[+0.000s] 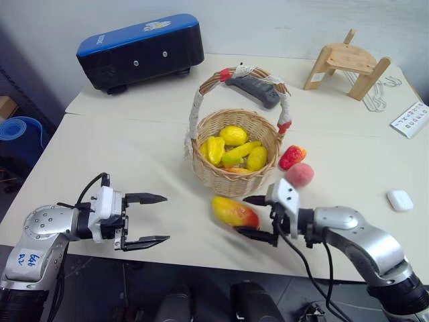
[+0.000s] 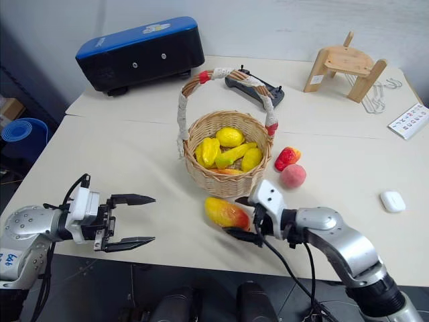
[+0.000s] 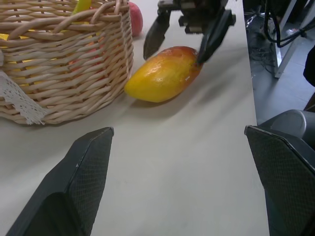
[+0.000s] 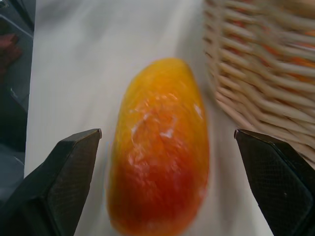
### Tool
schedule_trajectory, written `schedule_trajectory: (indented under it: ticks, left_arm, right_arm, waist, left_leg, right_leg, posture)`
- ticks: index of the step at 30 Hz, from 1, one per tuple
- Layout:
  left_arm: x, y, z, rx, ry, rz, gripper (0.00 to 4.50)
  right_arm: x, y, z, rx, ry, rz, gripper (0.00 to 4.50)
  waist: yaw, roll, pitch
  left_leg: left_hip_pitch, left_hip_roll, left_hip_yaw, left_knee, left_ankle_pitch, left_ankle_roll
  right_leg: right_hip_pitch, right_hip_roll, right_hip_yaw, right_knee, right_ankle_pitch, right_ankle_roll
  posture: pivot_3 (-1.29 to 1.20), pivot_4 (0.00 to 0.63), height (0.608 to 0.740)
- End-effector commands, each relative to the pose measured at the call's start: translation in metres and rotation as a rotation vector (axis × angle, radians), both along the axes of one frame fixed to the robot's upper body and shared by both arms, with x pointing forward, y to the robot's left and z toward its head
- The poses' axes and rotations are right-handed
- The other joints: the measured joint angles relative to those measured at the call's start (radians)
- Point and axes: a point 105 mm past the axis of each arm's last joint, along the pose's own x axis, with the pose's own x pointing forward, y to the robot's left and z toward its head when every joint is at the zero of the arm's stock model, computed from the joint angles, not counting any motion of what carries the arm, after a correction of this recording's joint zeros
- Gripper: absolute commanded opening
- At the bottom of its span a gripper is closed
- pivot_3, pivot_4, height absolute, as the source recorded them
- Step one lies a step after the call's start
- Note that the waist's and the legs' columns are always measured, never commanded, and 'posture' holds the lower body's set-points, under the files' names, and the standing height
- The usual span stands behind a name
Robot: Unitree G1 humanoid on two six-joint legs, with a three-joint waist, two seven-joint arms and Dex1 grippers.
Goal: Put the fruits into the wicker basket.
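The orange-yellow mango [image 1: 234,211] with a red end lies on the table just in front of the wicker basket [image 1: 231,181]. My right gripper [image 1: 241,215] is open, its fingers straddling the mango's red end [image 4: 160,147] without closing on it. The pink peach [image 1: 299,174] and the small red-and-yellow fruit [image 1: 292,156] rest to the right of the basket. My left gripper [image 1: 165,218] is open and empty, over the table's front edge to the left of the mango [image 3: 165,73], pointing toward it.
Several all-yellow fruits [image 1: 233,147] lie inside the basket. A black-and-blue box [image 1: 141,50] stands at the back left, a dark controller [image 1: 255,87] behind the basket, a wooden stand [image 1: 345,64] at the back right. A white earbud case [image 1: 400,200] sits far right.
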Motion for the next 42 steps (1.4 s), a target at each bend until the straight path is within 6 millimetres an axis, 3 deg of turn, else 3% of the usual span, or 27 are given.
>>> schedule_trajectory:
  ticks: [1,4,10,13,15,17,21,27,30,33,38,42]
  left_arm:
    - [-0.002,-0.005,0.007,-0.009,-0.028,-0.002,4.50]
    - [-0.004,-0.006,0.007,-0.012,-0.025,0.001,4.50]
    - [-0.004,-0.010,0.013,-0.052,-0.016,0.006,4.50]
    - [0.001,-0.013,0.030,-0.131,-0.043,0.045,4.50]
    - [0.006,-0.012,0.045,-0.182,-0.065,0.089,4.50]
    - [0.010,-0.011,0.058,-0.238,-0.068,0.127,4.50]
    - [0.012,-0.011,0.066,-0.291,-0.055,0.159,4.50]
    - [0.013,-0.016,0.058,-0.285,-0.039,0.158,4.50]
    - [0.015,-0.017,0.057,-0.288,-0.046,0.164,4.50]
    - [0.016,-0.017,0.059,-0.294,-0.054,0.166,4.50]
    - [0.016,-0.017,0.060,-0.291,-0.059,0.158,4.50]
    - [0.018,-0.018,0.060,-0.279,-0.070,0.135,4.50]
  right_arm:
    - [0.000,0.008,-0.005,-0.008,0.002,0.020,4.47]
    - [0.001,0.012,-0.012,-0.024,-0.008,0.027,4.30]
    - [-0.010,0.013,-0.001,0.061,-0.020,0.119,2.71]
    - [-0.026,0.005,0.028,0.185,-0.047,0.211,2.69]
    - [-0.030,-0.004,0.059,0.303,-0.040,0.201,2.69]
    - [-0.021,-0.010,0.087,0.374,-0.076,0.134,2.69]
    - [0.012,-0.012,0.116,0.354,-0.161,-0.019,2.69]
    - [0.056,0.011,0.123,0.311,-0.166,-0.124,2.69]
    - [0.059,0.022,0.120,0.284,-0.190,-0.116,3.62]
    - [0.059,0.017,0.130,0.328,-0.248,-0.139,4.47]
    - [0.026,-0.012,0.129,0.355,-0.329,-0.055,4.47]
    - [0.010,-0.065,0.104,0.264,-0.373,-0.131,4.47]
  waist:
    - [-0.002,0.000,0.000]
    - [-0.004,0.000,0.000]
    - [-0.005,0.000,0.000]
    - [0.001,0.000,0.000]
    - [0.001,-0.001,0.000]
    - [-0.002,-0.001,0.000]
    - [-0.019,-0.001,0.000]
    - [-0.029,-0.002,0.000]
    - [-0.028,-0.002,0.000]
    - [-0.024,-0.002,0.000]
    - [-0.015,-0.002,0.000]
    - [0.002,-0.002,0.000]
  left_leg:
    - [0.000,0.000,0.000,0.000,0.000,0.000]
    - [0.000,0.000,0.000,0.001,0.000,0.000]
    - [0.001,0.000,0.000,0.001,0.000,0.000]
    - [0.001,0.000,0.000,0.001,0.000,0.000]
    - [0.001,0.000,0.000,0.002,0.000,0.000]
    - [0.001,0.000,0.000,0.003,0.000,0.000]
    - [0.004,0.000,0.000,0.002,0.001,-0.001]
    - [0.004,0.000,0.000,0.001,0.002,-0.002]
    - [0.003,0.000,0.000,0.000,0.001,-0.001]
    - [0.001,0.000,-0.002,0.001,0.001,-0.001]
    - [0.000,-0.001,-0.006,0.002,0.001,-0.001]
    - [0.000,-0.001,-0.006,0.001,0.001,0.000]
  right_leg:
    - [0.000,0.000,0.000,0.000,0.000,0.000]
    - [0.001,0.000,0.000,0.000,0.000,0.000]
    - [0.000,0.000,0.000,0.003,0.000,0.000]
    - [0.001,0.000,0.000,0.003,0.000,0.000]
    - [0.001,0.000,-0.001,0.003,0.000,0.000]
    - [0.002,0.000,-0.001,0.004,0.000,0.000]
    - [0.002,0.000,-0.001,0.007,0.000,0.000]
    - [-0.001,0.000,-0.001,0.009,0.000,0.000]
    - [-0.002,0.000,-0.001,0.010,0.000,0.000]
    - [-0.002,0.000,-0.001,0.010,0.001,0.001]
    - [0.000,0.000,-0.002,0.008,0.004,0.007]
    - [0.000,0.000,-0.002,0.005,0.004,0.007]
  posture:
    - [0.00,0.150,0.740]
    - [0.00,0.150,0.740]
    - [0.00,0.150,0.740]
    - [0.00,0.150,0.740]
    - [0.00,0.150,0.740]
    - [0.00,0.150,0.740]
    - [0.00,0.150,0.740]
    - [0.00,0.150,0.740]
    - [0.00,0.150,0.740]
    - [0.00,0.150,0.740]
    - [0.00,0.150,0.740]
    - [0.00,0.150,0.740]
